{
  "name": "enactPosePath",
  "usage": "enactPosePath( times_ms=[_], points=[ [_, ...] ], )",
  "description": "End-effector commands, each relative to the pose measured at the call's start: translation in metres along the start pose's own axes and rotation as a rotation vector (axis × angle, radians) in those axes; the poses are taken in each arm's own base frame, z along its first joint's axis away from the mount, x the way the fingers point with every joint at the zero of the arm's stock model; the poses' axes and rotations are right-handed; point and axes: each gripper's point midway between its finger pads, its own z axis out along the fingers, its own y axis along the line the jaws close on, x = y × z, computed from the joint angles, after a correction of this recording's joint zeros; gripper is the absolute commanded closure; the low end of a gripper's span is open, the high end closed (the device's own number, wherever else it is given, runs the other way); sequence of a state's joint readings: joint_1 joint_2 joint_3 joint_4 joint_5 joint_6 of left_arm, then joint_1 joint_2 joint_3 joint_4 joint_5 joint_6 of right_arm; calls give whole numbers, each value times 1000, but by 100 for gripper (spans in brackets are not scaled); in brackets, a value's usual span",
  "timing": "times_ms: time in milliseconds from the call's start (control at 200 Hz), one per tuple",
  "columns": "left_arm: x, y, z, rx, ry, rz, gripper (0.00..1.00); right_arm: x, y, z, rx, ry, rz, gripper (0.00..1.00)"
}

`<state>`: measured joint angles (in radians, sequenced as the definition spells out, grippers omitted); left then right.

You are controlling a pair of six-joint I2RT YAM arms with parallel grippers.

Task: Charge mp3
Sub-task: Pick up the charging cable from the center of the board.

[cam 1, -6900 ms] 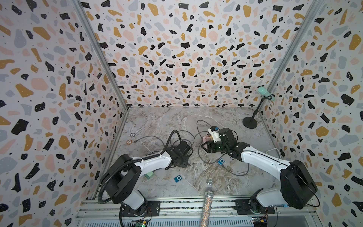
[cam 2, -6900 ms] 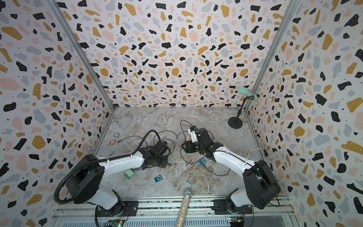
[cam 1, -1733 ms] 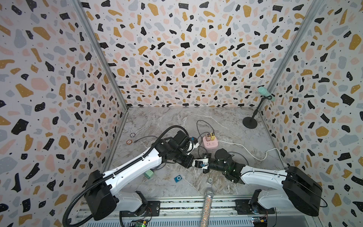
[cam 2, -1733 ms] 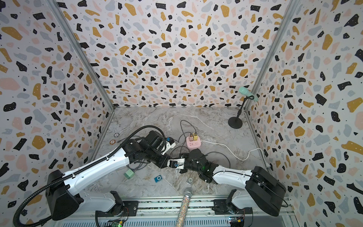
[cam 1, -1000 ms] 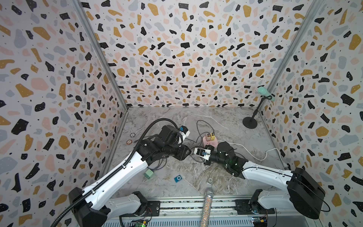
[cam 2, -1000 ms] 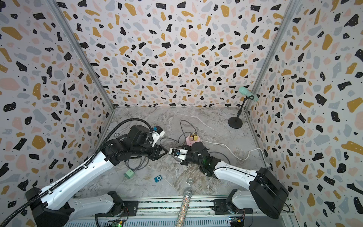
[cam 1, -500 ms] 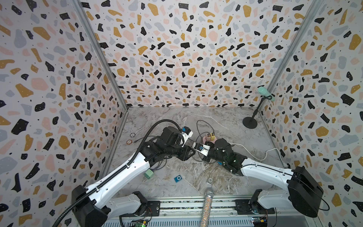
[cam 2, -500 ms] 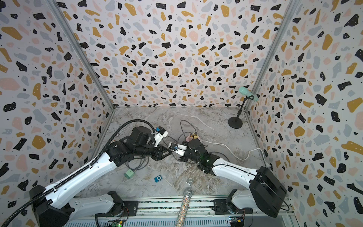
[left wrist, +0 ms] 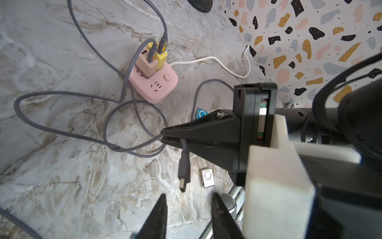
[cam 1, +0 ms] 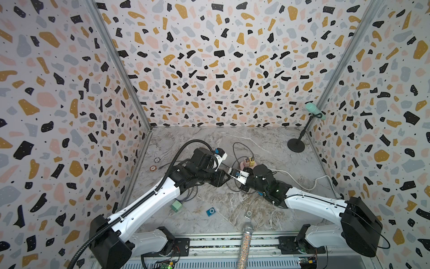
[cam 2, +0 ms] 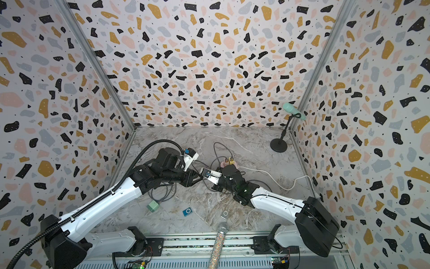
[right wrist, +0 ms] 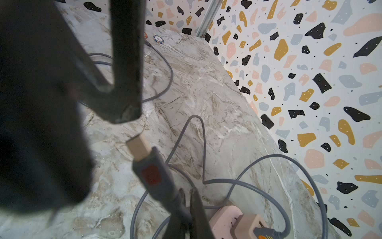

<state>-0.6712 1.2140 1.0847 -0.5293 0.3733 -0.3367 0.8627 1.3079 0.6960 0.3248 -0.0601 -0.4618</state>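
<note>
My right gripper (right wrist: 187, 193) is shut on a grey cable just behind its small plug (right wrist: 144, 157), held above the marble table. In the left wrist view the plug (left wrist: 184, 173) hangs tip-first just outside the fingertips of my left gripper (left wrist: 188, 195), which is open and holds nothing. In both top views the two grippers meet at mid-table, the right gripper in front of the pink power strip (cam 1: 244, 165). A blue mp3 (cam 1: 211, 212) and a silver mp3 (cam 1: 248, 215) lie flat near the front edge, untouched.
Beige and yellow chargers sit in the power strip (left wrist: 154, 82), with grey cable loops and a white cord (cam 1: 302, 184) around it. A green cube (cam 1: 176, 206), two chips (cam 1: 152, 168), a mic stand (cam 1: 296, 145) and a glitter microphone (cam 1: 246, 240) are also on the table.
Both grippers have drawn closer together above the table. The left one has brought its fingertips up to the plug. The left jaws have narrowed a little.
</note>
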Motion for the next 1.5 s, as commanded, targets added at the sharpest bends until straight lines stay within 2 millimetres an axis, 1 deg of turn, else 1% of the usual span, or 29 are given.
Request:
enactPosePath(
  times_ms=[0,160,225,401,506,601,881,1126,1282,1497],
  points=[
    [-10,-3,-1,33,-43,-1,64,-21,-8,-6,19,-46,-1,100],
    [-10,-8,5,81,-36,-5,64,-24,-7,-5,16,-51,-3,100],
    [-10,-8,9,86,-27,-9,64,-25,-7,-5,16,-51,-4,100],
    [0,-4,18,87,16,-14,65,-25,-9,-4,28,-40,-3,100],
    [2,-4,16,86,15,-12,68,-22,-10,-4,35,-31,-3,100],
    [-1,-5,14,89,2,-11,72,-21,-9,-4,31,-29,-3,100],
    [-4,-9,10,100,-11,-7,72,-16,-7,-3,30,-12,-7,100],
    [0,-6,12,95,-5,-11,80,-16,-4,-2,22,-10,-11,100],
    [-1,-6,12,93,-9,-8,80,-15,-1,-2,17,-5,-16,100],
    [-1,-6,12,94,-9,-11,88,-14,1,-3,16,-1,-18,100]
  ],
)
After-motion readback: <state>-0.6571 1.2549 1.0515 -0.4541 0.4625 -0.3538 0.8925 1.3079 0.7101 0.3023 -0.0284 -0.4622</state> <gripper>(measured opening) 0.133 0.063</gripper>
